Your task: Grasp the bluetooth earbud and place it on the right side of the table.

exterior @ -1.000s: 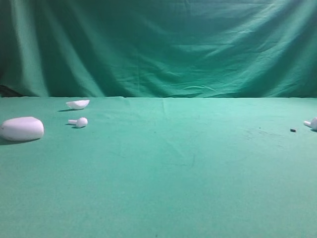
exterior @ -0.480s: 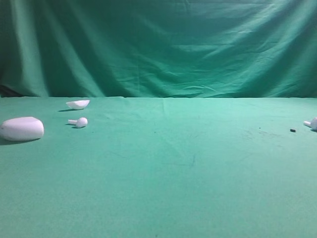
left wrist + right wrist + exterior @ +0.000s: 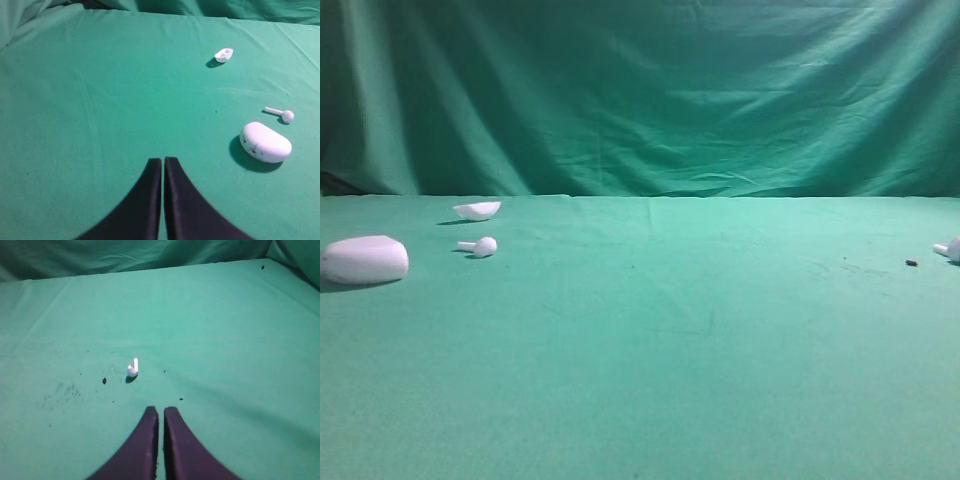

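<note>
bluetooth earbud (image 3: 132, 368) lies well ahead of the right hand (image 3: 160, 412), fingers pressed together.

A staged recording set is suggested by the wide table (image 3: 650, 380) covered in plain green cloth and the matching draped green backdrop (image 3: 640, 95).
</note>
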Available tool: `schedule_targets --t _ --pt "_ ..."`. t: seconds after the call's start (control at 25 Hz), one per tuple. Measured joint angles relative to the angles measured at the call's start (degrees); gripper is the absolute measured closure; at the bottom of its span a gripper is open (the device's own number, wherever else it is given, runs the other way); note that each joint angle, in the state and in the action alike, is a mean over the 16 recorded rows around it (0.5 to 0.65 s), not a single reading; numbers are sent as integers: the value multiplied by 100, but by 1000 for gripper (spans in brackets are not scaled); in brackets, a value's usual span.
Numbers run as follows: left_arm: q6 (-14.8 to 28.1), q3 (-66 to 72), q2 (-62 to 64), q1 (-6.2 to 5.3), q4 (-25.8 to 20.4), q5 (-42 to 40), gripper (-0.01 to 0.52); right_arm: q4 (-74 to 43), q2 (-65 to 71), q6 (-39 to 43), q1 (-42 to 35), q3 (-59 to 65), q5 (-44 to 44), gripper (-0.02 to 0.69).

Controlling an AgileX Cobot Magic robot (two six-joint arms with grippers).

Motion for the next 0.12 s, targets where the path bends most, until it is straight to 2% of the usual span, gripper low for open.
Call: schedule_targets --t 0.12 --pt "0 0 0 0 0 0 514 -3 0 0 0 0 -1 665"
